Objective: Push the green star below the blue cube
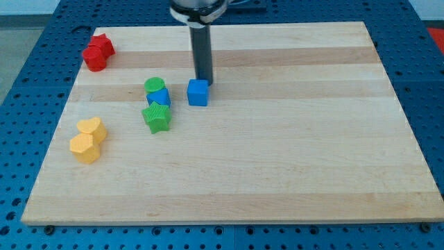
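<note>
The green star (157,118) lies on the wooden board (277,153), left of centre. The blue cube (198,92) sits up and to the right of it, apart from it. My tip (204,81) is just above the blue cube's top right corner, at or very near its far edge. The rod rises straight up out of the view's top. A second blue block (159,98) touches the green star's upper side, and a green round block (155,85) sits right above that.
A red star (103,44) and a red round block (94,58) sit at the board's top left corner. A yellow heart (92,128) and a yellow hexagon (84,148) sit near the left edge.
</note>
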`<action>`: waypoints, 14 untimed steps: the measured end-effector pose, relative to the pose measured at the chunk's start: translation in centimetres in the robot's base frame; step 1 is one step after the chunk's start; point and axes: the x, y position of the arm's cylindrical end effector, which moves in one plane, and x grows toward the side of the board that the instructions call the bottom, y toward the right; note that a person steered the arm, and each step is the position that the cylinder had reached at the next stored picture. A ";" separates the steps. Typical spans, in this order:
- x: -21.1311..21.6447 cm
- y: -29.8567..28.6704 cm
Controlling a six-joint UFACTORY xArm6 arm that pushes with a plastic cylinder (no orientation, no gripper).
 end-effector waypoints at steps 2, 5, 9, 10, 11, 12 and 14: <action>0.7 5.5; 14.0 7.0; 12.1 -9.1; 9.8 -9.0; 9.8 -8.3; 9.9 -7.1; 10.2 -5.3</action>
